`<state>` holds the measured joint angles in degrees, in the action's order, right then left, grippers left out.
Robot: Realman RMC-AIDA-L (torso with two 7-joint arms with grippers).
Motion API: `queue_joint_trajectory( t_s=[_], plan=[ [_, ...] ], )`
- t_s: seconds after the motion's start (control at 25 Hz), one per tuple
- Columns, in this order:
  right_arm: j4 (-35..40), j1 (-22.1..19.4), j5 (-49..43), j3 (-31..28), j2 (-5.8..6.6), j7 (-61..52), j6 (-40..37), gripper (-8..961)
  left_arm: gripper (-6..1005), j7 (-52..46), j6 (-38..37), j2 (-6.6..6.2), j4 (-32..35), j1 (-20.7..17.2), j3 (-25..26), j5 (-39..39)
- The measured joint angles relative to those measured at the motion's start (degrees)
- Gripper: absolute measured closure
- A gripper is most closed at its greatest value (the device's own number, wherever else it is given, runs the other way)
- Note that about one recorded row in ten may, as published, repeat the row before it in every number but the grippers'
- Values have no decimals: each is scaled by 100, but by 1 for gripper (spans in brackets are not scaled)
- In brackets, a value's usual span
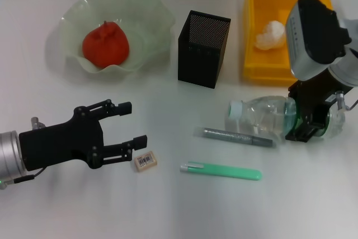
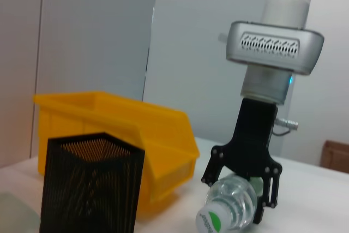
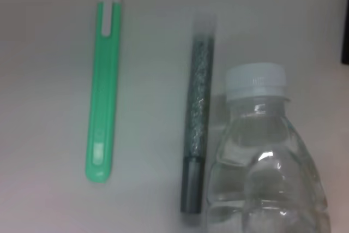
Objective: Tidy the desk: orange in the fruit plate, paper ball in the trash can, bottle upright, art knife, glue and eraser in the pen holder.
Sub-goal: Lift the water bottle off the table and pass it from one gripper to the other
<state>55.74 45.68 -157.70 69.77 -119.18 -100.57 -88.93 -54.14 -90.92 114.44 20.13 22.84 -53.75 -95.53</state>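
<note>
The bottle (image 1: 260,115) lies on its side on the desk (image 1: 168,205), cap pointing left, and my right gripper (image 1: 305,120) is shut on its body. The left wrist view shows those fingers (image 2: 271,185) clamping the bottle (image 2: 229,211) from both sides. Beside the bottle (image 3: 267,156) lie the grey glue stick (image 1: 235,137) (image 3: 197,118) and the green art knife (image 1: 221,170) (image 3: 103,91). My left gripper (image 1: 135,122) is open, over the desk, just left of the eraser (image 1: 145,161). The orange (image 1: 106,43) sits in the fruit plate (image 1: 151,12). The paper ball (image 1: 271,34) lies in the trash can (image 1: 251,54).
The black mesh pen holder (image 1: 203,48) (image 2: 92,189) stands between the fruit plate and the yellow trash can (image 2: 158,135). Nothing shows inside it from here. Bare desk stretches along the front edge below the knife and eraser.
</note>
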Motion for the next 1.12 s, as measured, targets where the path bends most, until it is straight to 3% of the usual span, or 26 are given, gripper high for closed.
queue_joint_trajectory(
  t_s=[0.4, 0.68, 0.84, 1.12],
  plan=[
    [689, -357, 599, -338, 9, 223, -278, 190, 294, -267, -396, 114, -11, -45, 379, 2],
    [954, -693, 1512, -723, 10, 634, -324, 189, 298, -376, -683, 350, -60, -64, 759, 10],
    [791, -934, 2201, -963, 9, 1018, -347, 189, 299, -386, -720, 396, -267, -54, 1001, 14],
    [-409, -1365, 3669, -1739, 9, 2077, -303, 189, 302, -348, -753, 422, -873, 99, 1546, 27]
  ],
)
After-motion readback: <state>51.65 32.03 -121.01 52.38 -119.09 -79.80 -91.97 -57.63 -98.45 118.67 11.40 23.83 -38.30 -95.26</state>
